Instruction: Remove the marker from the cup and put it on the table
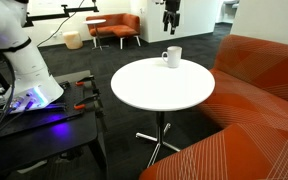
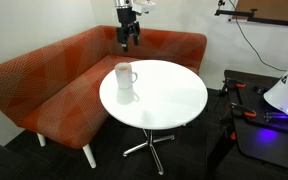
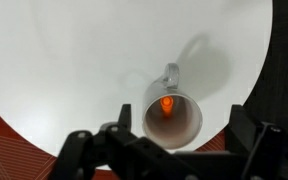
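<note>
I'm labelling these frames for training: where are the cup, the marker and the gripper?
cup (image 2: 124,76): exterior view, white side wall.
marker (image 3: 167,104): wrist view, orange end seen inside the cup.
gripper (image 2: 130,44): exterior view, midway between its fingertips.

The cup (image 2: 126,76) stands at the sofa-side edge of the table (image 2: 174,102). Open tabletop spreads beyond it. The orange sofa (image 2: 49,80) crowds that edge.

Orange corner sofa (image 2: 44,75), dark carpet (image 1: 99,60), white wall (image 2: 29,20) in bkgd.
</note>
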You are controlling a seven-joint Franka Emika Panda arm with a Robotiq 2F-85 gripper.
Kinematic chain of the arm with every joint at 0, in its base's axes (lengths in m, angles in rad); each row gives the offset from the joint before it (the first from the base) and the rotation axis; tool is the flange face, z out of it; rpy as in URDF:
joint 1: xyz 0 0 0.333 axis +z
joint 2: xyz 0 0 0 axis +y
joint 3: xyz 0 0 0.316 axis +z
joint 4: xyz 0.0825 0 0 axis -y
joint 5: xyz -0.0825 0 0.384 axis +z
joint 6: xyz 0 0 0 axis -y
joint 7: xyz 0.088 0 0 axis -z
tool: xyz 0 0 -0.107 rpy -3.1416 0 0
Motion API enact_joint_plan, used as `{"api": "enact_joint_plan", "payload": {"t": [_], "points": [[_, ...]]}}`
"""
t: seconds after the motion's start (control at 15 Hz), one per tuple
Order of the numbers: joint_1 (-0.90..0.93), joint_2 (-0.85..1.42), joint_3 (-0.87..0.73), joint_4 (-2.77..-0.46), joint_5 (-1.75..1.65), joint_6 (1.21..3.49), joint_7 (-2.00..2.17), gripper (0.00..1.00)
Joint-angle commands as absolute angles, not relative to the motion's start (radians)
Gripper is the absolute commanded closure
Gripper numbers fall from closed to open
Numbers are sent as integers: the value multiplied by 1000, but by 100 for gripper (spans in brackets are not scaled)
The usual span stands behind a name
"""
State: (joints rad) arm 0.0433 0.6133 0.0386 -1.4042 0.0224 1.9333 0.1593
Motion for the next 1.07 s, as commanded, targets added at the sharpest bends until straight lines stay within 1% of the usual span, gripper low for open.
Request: {"api": "enact_joint_plan", "payload": {"t": [0.0, 0.4, 0.47, 0.53, 0.6, 0.67, 0.8, 0.87, 0.93, 1.0], "points": [[52, 711, 28, -1263, 31, 1845, 157, 0], [68, 770, 27, -1225, 24, 1856, 162, 0], [68, 776, 28, -1222, 25, 1857, 158, 2], [68, 782, 28, -1217, 25, 1859, 157, 7], [69, 786, 28, -1216, 23, 1869, 150, 9], [68, 789, 29, -1214, 24, 1877, 146, 15], [66, 795, 29, -1207, 25, 1882, 143, 18], [65, 798, 30, -1205, 26, 1884, 142, 24], [65, 801, 30, -1200, 26, 1881, 141, 21], [65, 806, 30, -1194, 26, 1878, 140, 23]]}}
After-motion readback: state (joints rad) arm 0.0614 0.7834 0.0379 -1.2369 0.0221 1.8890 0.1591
